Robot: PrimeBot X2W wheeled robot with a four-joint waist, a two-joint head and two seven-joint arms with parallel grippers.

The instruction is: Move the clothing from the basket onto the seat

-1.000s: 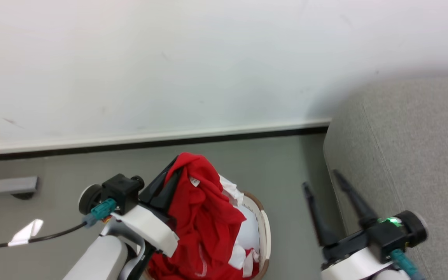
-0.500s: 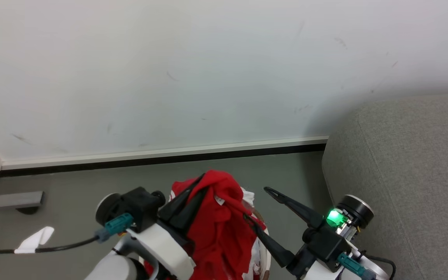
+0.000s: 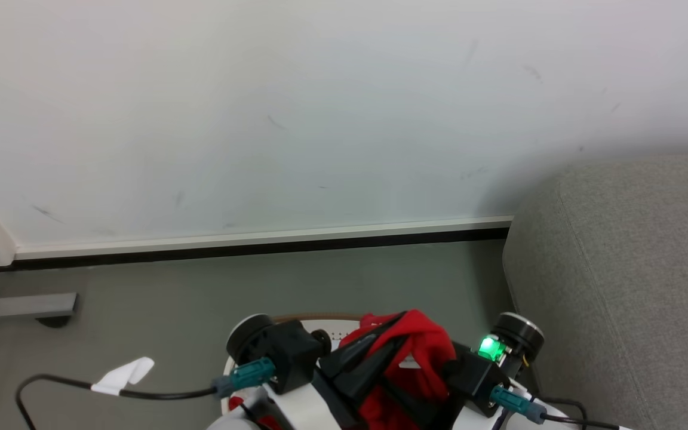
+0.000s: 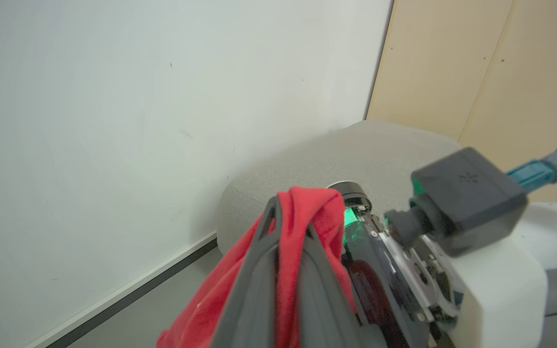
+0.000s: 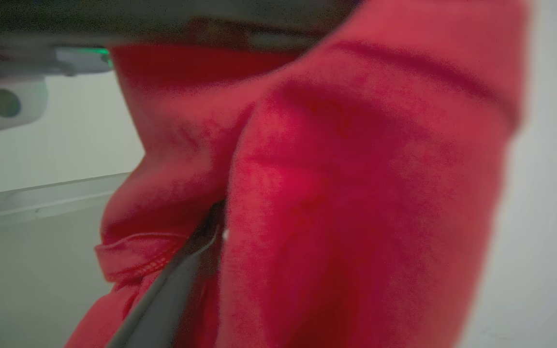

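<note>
1. The left gripper (image 4: 285,217) is pinching the jersey (image 3: 421,352): in the left wrist view its two dark fingers close to a point, with red cloth squeezed between them and folded over the tips
2. The jersey is bunched and held up at the bottom middle of the head view, between the two grippers; its lower part runs out of the picture, so whether it hangs into the basket cannot be told
3. The right gripper (image 3: 460,373) sits against the jersey's right side, a green light lit on its wrist. In the right wrist view blurred red cloth lies right at the camera and hides all but one grey finger (image 5: 172,290), so I cannot tell whether this gripper is spread or pressed together
4. The basket (image 3: 320,318) shows as an arc of brown rim and a strip of white wall just behind the left gripper, on the grey floor (image 3: 200,286)
5. The sofa (image 3: 630,269) stands to the right of the grippers, against the white wall (image 3: 320,89); the jersey is near it but not on it
6. A black cable (image 3: 159,394) runs from the left wrist across the floor
</note>
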